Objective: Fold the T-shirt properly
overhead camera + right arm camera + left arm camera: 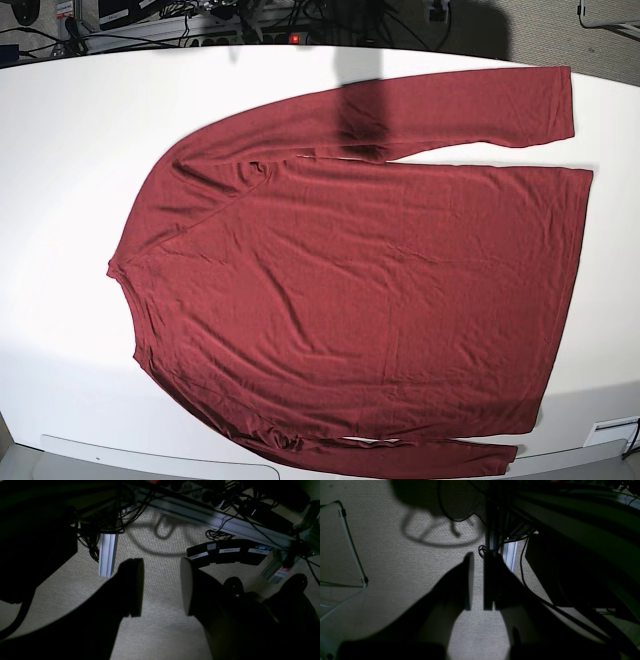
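The shirt [360,290] lay spread flat across the white desk [60,180], filling most of the base view, its neck toward the left edge of the frame and its hem toward the right. One sleeve stretched along the top of the frame to the upper right; the other ran along the bottom edge, partly bunched near the lower middle. A dark shadow fell over the upper sleeve near top centre. Neither arm showed in that view.

Both wrist cameras looked down at a woven carpet [395,562], dimly lit. The left gripper [477,580] had its fingers [469,580] a narrow gap apart, holding nothing. The right gripper [162,587] had its fingers [137,587] wider apart, also empty. Cables [100,527] and an aluminium rail [200,515] crossed the top of the right wrist view.
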You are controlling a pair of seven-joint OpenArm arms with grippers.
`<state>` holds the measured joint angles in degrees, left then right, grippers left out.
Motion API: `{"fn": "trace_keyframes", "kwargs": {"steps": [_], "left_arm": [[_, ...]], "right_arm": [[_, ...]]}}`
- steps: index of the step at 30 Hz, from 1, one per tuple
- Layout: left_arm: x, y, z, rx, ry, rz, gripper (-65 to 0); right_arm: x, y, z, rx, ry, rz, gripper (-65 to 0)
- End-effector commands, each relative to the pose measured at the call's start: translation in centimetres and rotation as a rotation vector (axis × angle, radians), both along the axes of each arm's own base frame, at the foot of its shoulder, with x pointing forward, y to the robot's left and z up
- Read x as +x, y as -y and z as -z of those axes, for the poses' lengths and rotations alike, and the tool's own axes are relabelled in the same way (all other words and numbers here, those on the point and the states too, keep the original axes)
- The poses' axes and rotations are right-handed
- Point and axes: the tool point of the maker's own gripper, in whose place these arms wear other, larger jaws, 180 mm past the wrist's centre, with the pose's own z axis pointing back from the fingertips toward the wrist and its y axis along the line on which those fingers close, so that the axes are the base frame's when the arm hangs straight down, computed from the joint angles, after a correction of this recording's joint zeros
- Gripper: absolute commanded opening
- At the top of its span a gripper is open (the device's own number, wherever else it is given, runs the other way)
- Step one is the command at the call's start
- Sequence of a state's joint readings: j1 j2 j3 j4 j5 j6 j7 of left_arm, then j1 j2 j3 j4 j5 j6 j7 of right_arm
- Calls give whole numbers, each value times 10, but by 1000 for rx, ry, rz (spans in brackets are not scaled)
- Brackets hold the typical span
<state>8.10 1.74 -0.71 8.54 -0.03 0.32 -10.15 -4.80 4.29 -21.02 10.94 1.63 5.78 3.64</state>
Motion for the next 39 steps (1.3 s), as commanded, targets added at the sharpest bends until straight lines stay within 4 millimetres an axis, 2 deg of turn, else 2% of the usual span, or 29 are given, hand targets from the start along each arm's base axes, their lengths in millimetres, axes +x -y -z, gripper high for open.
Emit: {"fn": "trace_keyframes", "kwargs": {"steps": [1,9,16,19,22,24,30,33,39], "left_arm": [[-4,0,0,7,-2,3,-576],[-4,-2,0,11,-3,3,-576],[-7,-23,0,41,-8,4,-575],[-10,-23,-1,42,-6,5,-535],[-13,-24,-1,44,-4,6,-473],[-15,-24,-1,46,-8,6,-455],[-29,-37,-5,116,-14,8,-454],[-39,-36,-7,114,-29,7,-454],[-54,-36,-20,120,-24,86,-454]], "right_arm": [[2,1,0,-2,10,4,-402],[1,7,0,-10,10,2,-402],[1,23,-1,-34,9,0,-402],[-3,25,-1,-38,4,-1,-402],[-9,28,-1,-43,-4,-1,-402],[-13,32,-2,-49,-10,-2,-402],[-32,43,-4,-62,-34,-7,-402],[-43,46,-6,-60,-34,-13,-402],[-68,39,-17,-24,-14,-29,-402]]}}
